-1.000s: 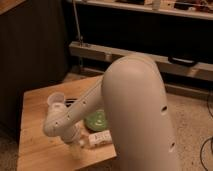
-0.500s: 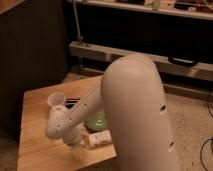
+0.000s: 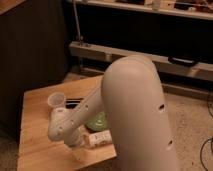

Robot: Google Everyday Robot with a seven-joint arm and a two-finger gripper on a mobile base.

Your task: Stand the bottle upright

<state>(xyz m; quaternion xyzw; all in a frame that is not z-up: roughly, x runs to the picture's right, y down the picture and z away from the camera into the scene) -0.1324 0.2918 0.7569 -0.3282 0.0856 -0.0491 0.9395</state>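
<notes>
The bottle (image 3: 100, 137) is small and white with a pale label. It lies on its side on the wooden table (image 3: 37, 130), just in front of the green bowl (image 3: 98, 120). My big white arm (image 3: 135, 110) reaches down from the right and hides much of the table. Its gripper (image 3: 83, 141) sits low over the table, right at the bottle's left end, mostly hidden under the wrist. I cannot tell whether it touches the bottle.
A translucent white cup (image 3: 56, 100) stands upright at the back of the table. A long dark flat bar (image 3: 73, 103) lies beside it. The table's front edge is just below the bottle. Dark shelving and a metal rail (image 3: 100, 51) stand behind.
The end of the arm has crept slightly right and down toward the bottle. The bottle, bowl and cup have not moved.
</notes>
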